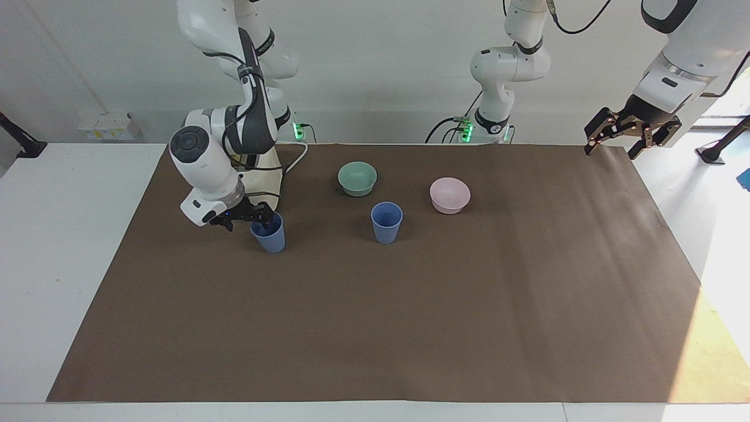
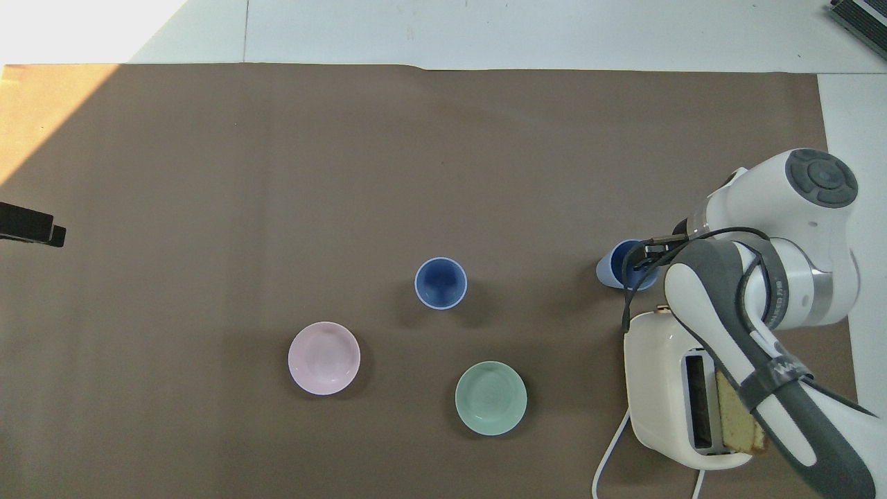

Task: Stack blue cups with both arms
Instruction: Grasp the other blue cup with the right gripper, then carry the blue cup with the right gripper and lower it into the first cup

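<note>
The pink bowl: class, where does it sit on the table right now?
The pink bowl stands on the brown mat, beside the mint-green bowl toward the left arm's end, slightly nearer the robots than the middle blue cup.

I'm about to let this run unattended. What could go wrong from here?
The right gripper is at the rim of the cup by the toaster; a grip on the rim alone might tip the cup or let it slip. That arm's elbow hangs close over the toaster and its bread, so lifting could knock them. The other cup stands close to two bowls.
</note>
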